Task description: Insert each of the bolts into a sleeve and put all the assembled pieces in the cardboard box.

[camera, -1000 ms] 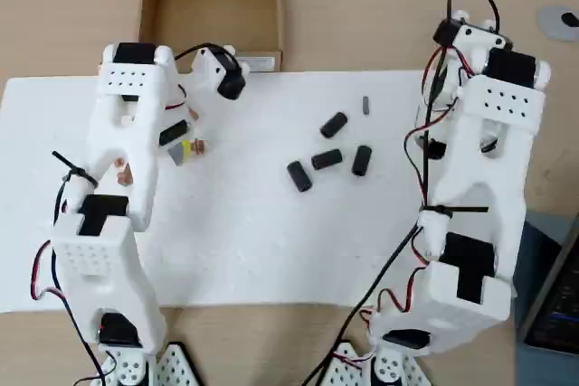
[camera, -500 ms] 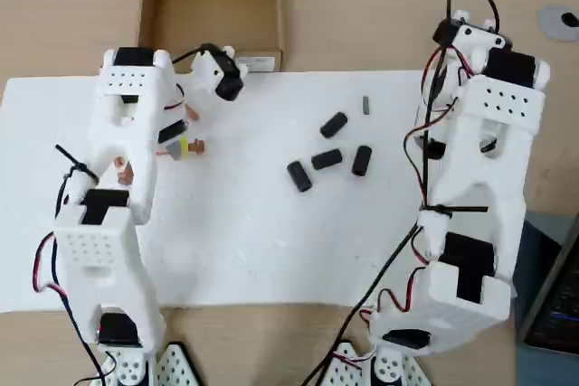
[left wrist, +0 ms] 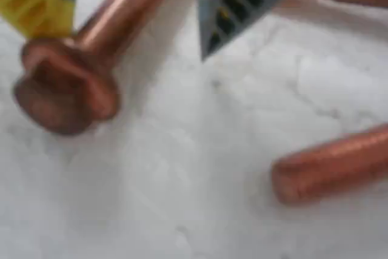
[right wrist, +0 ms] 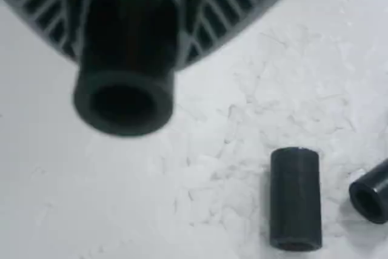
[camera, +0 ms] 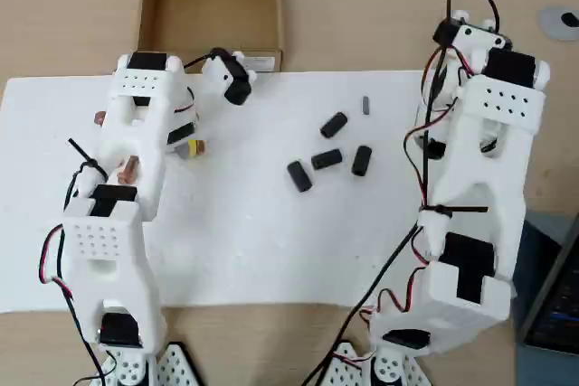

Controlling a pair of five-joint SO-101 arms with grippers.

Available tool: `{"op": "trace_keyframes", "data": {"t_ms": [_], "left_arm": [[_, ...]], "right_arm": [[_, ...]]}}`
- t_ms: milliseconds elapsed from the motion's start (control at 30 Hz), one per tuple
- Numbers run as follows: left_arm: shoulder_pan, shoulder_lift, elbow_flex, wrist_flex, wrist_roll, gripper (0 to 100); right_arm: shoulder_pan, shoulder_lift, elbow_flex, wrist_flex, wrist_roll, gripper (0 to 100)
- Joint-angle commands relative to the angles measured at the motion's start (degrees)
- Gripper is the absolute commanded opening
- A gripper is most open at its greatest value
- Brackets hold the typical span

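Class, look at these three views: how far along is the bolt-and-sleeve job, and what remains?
Done: nothing yet; the cardboard box holds no assembled piece, and no bolt sits in a sleeve. In hand: the right gripper holds one sleeve, and the left gripper straddles a bolt lying on the mat. Left: four loose sleeves to fill, then boxing every assembled piece.

Copper bolts (left wrist: pixel 97 40); black sleeves (right wrist: pixel 295 198); brown cardboard box (camera: pixel 149 6); white mat (camera: pixel 253 241).
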Motion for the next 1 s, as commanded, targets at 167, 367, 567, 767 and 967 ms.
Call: {"op": "trace_keyframes", "data": {"t_ms": [167,367,567,767,967], "left_arm": [[1.67,2.15,-1.76,-0.62,-0.09,6],[1.49,4.00,-1.67,-0.09,0.00,0],[2.55,2.42,-7.30,7.30,4.66,1],[6.33,-0.57,-16.18,19.43,12.04,1],[8.79,-7.08,-21.27,21.54,32.18,0]], "right_arm": [[0.57,-3.74,0.04,-0.44,0.09,1.0],[0.48,-3.82,-0.40,0.35,0.26,1.0],[0.48,-3.91,-4.26,3.78,0.35,1.0],[-0.04,-8.84,-5.23,4.04,0.35,1.0],[-3.21,-18.86,-4.00,4.04,3.52,1.0]]}}
